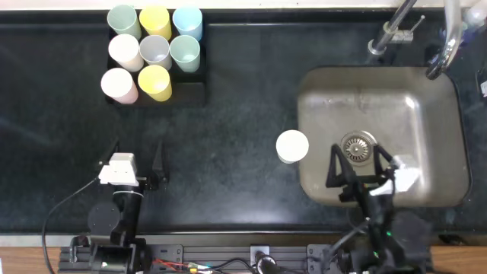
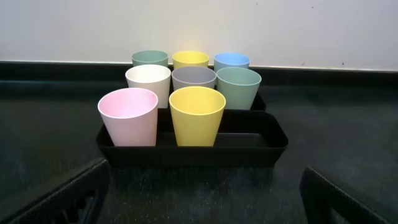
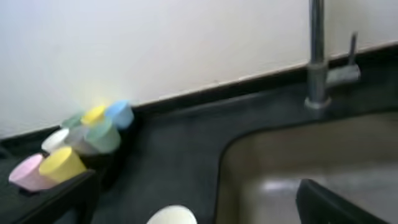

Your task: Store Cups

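The last white cup (image 1: 292,146) stands on the bench (image 1: 228,114), just left of the sink (image 1: 365,91). The far-left tray (image 1: 190,93) has one free slot. The left claw (image 1: 137,150) and right claw (image 1: 356,156) are wide and empty. Next, I judge, the right claw must grasp this cup.

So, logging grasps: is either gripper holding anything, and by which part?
Nothing held. Left gripper and right gripper are open, empty; the white cup sits free on the counter.
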`<act>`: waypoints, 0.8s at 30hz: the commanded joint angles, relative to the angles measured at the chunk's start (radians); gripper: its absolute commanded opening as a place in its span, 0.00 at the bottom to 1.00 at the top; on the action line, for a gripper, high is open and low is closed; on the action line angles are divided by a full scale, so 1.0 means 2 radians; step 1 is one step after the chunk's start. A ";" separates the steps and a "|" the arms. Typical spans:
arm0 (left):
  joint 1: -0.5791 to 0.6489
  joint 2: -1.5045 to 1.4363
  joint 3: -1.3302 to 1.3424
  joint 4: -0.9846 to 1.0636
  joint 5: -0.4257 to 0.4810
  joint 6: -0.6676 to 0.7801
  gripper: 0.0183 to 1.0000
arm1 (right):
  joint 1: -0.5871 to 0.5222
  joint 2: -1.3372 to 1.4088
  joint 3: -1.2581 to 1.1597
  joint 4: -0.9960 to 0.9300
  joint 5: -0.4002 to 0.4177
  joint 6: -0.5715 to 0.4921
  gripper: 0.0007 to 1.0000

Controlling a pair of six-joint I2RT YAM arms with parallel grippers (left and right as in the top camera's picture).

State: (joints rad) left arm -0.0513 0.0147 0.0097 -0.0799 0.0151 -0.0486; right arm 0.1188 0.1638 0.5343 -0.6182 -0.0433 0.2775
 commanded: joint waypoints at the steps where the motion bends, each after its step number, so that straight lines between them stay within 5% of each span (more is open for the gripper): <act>1: -0.003 -0.006 -0.001 -0.002 0.003 0.008 1.00 | 0.003 0.107 0.128 -0.071 0.009 -0.065 1.00; 9: -0.003 -0.006 -0.001 -0.002 0.003 0.008 1.00 | 0.003 0.377 0.331 -0.274 -0.035 -0.068 1.00; 17: -0.003 -0.006 -0.001 -0.002 0.003 0.008 1.00 | 0.003 0.558 0.386 -0.325 -0.161 -0.103 1.00; 24: -0.003 -0.006 -0.001 -0.002 0.003 0.008 1.00 | 0.005 0.682 0.386 -0.382 -0.132 -0.109 1.00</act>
State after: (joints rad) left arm -0.0513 0.0132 0.0097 -0.0799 0.0154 -0.0483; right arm 0.1200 1.4670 1.2793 -1.3575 -0.3149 0.0818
